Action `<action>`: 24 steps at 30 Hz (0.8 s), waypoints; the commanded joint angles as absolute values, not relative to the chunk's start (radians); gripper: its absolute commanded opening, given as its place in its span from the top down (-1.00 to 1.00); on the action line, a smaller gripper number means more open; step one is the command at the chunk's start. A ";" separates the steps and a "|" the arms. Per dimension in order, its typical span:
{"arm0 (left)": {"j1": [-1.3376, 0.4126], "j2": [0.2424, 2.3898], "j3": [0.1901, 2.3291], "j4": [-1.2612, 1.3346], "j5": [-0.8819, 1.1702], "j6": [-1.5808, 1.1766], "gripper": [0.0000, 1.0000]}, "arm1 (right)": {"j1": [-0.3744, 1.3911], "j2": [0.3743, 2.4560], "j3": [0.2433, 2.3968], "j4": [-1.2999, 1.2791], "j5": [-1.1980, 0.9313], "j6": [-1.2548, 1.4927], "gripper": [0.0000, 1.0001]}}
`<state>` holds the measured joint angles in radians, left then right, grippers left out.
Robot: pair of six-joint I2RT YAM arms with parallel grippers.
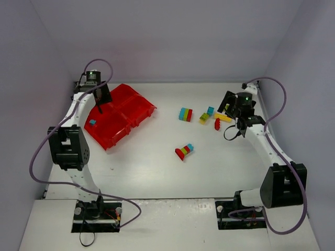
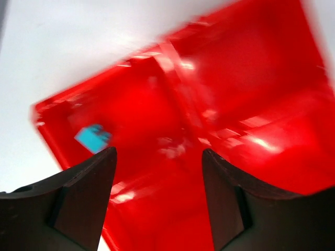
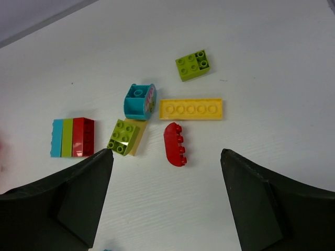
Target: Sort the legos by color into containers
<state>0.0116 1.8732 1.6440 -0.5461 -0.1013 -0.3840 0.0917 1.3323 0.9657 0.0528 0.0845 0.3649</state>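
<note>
The red four-compartment tray [image 1: 131,107] sits at the left, rotated on the table. One teal brick [image 1: 92,122] lies in its leftmost compartment, also seen in the left wrist view as the teal brick [image 2: 93,138]. My left gripper [image 1: 99,109] hovers over the tray [image 2: 251,94], open and empty [image 2: 158,157]. My right gripper [image 1: 226,106] is open [image 3: 166,152] above a loose cluster: a red rounded brick [image 3: 175,144], a yellow plate [image 3: 191,109], a teal brick [image 3: 139,101], a green-on-yellow pair [image 3: 124,137] and a green brick [image 3: 192,65].
A teal-green-red stack [image 1: 186,114] lies left of the cluster, also in the right wrist view [image 3: 73,137]. Another multicolour stack [image 1: 183,151] lies nearer the table's middle. Grey walls close in the table on the left, right and back.
</note>
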 commanded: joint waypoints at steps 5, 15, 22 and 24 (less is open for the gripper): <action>-0.187 1.735 1.694 -0.584 -0.052 -0.319 -0.20 | 0.087 1.492 1.077 0.061 0.157 0.454 -0.47; -0.318 1.707 1.621 -0.574 0.000 -0.319 -0.20 | 0.089 1.629 1.013 0.123 0.061 0.451 -0.32; -0.341 1.704 1.617 -0.578 0.032 -0.322 -0.20 | 0.092 1.701 0.977 0.179 0.041 0.439 -0.22; -0.345 1.704 1.617 -0.578 0.034 -0.321 -0.20 | 0.092 1.715 0.974 0.192 0.043 0.436 -0.19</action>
